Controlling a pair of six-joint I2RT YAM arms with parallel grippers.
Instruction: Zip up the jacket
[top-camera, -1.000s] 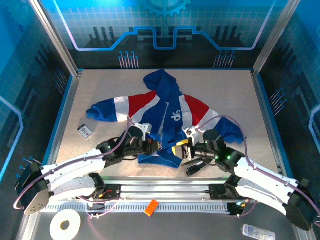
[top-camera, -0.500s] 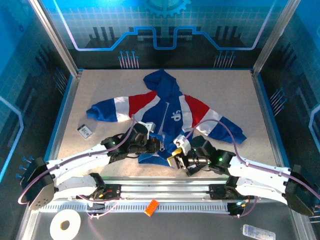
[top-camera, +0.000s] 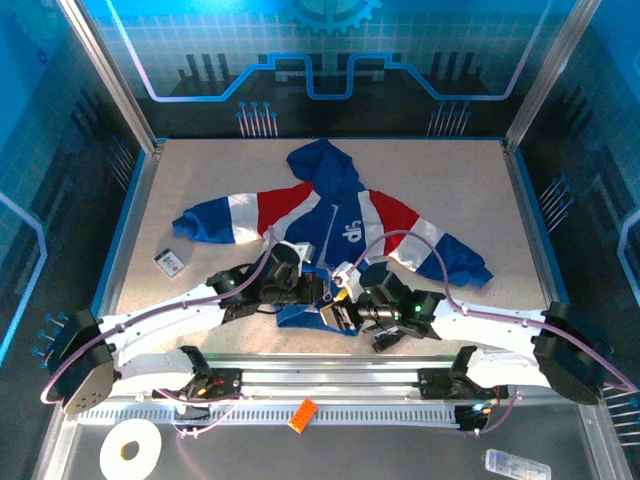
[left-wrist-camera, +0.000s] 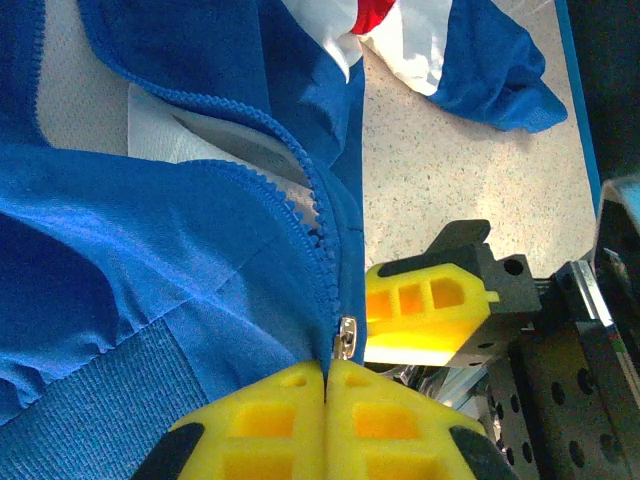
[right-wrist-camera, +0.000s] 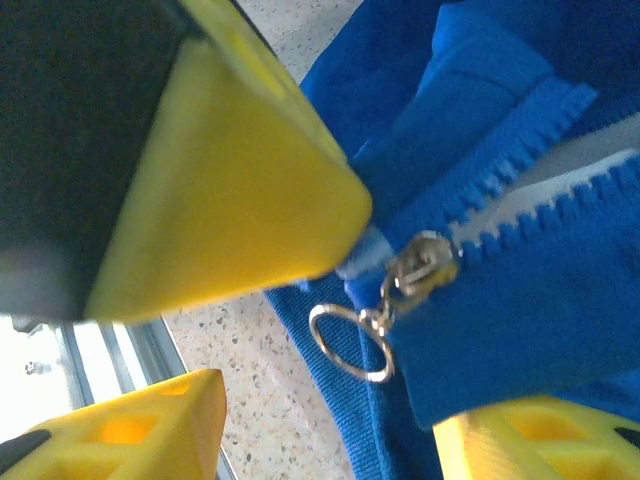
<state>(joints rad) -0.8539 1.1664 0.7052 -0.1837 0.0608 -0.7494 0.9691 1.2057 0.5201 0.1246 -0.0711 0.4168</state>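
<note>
Seen from above, the jacket (top-camera: 335, 225) lies flat on the table (top-camera: 200, 180) with its hood away from the arms. Its white chest lettering (top-camera: 351, 235) is too small to read. The left gripper (top-camera: 312, 290) and right gripper (top-camera: 338, 312) meet at its near hem. On the left wrist camera, the left gripper (left-wrist-camera: 325, 390) is clamped on the hem just under the zipper slider (left-wrist-camera: 346, 338), with unjoined teeth beyond. On the right wrist camera, the right gripper (right-wrist-camera: 285, 305) is partly open, its upper finger (right-wrist-camera: 230, 170) touching fabric beside the zipper slider (right-wrist-camera: 425, 262) and ring pull (right-wrist-camera: 350, 342).

jacket (top-camera: 340, 225) on table (top-camera: 200, 170), left hand (left-wrist-camera: 326, 388) beside right hand (top-camera: 339, 314)
</note>
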